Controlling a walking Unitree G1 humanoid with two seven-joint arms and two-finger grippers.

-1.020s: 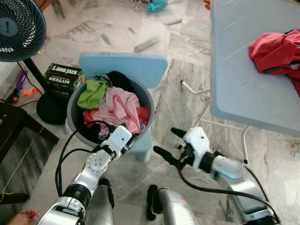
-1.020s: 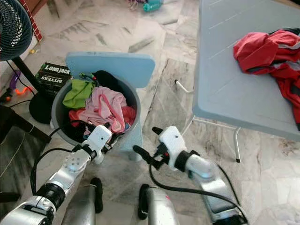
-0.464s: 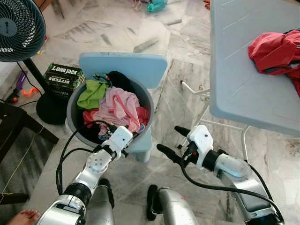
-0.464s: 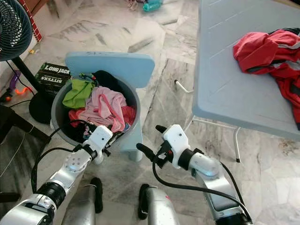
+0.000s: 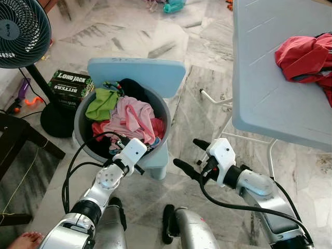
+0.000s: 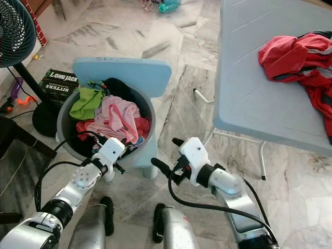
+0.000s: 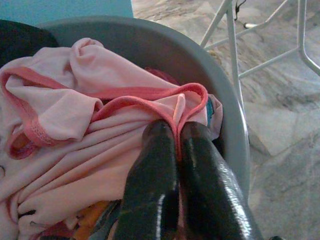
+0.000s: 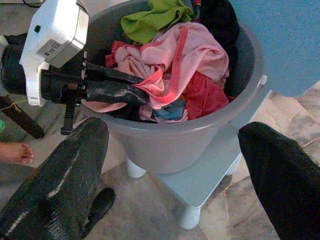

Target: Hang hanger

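You're pinching the pink garment [image 7: 90, 125] in the bucket [image 5: 80, 127] with your left gripper [image 7: 175, 150] clamped on its hem; right gripper [image 5: 188, 158] is waiting, fingers apart.

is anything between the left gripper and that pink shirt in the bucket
Nothing visible. The left gripper is shut on the pink shirt's red-trimmed edge, at the near rim of the grey bucket.

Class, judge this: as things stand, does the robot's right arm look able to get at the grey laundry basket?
Probably yes. The right end effector, fingers spread, hangs just beside the grey laundry basket, with nothing between them. The left end effector already pinches the pink garment inside.
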